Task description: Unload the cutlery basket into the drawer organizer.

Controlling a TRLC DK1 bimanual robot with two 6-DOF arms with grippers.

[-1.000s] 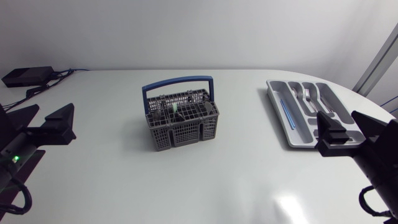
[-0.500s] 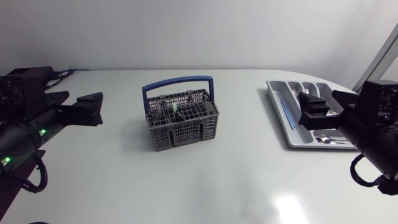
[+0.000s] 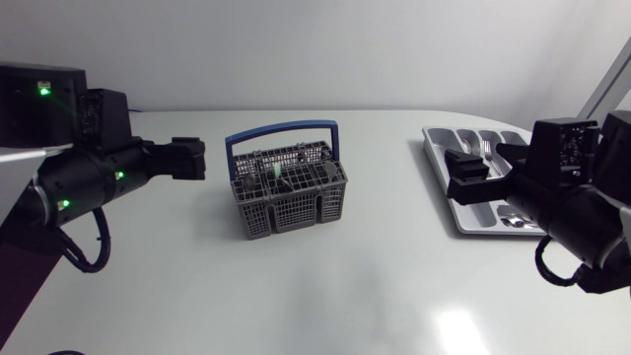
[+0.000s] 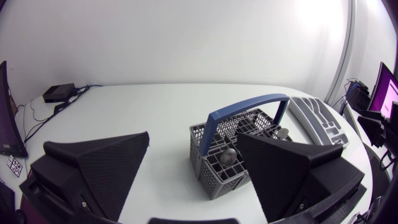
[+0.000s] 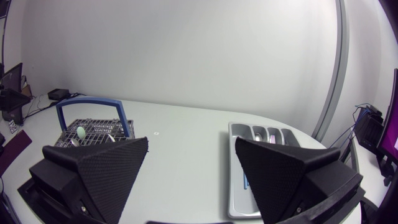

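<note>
The grey cutlery basket (image 3: 288, 189) with a blue handle (image 3: 281, 130) stands mid-table and holds several pieces, one with a green handle (image 3: 278, 173). Left of it, a short way off, hovers my left gripper (image 3: 195, 158), open and empty. In the left wrist view the basket (image 4: 233, 155) lies ahead between the spread fingers of that gripper (image 4: 194, 138). The grey drawer organizer (image 3: 435, 148) sits at the right with forks (image 3: 483, 148) in it. My right gripper (image 3: 459, 173) hangs over its left side, open and empty. From the right wrist view, the right gripper (image 5: 192, 142) faces the organizer (image 5: 239, 132) and the basket (image 5: 93, 127).
A small black box (image 4: 59, 93) with cables lies at the table's back left corner. A blue strip (image 5: 244, 180) rests in the organizer's long slot. White tabletop (image 3: 325, 286) stretches in front of the basket.
Both arms have swung in from the side edges toward the middle. The left gripper came close to the basket, the right one over the organizer. Both stayed open.
</note>
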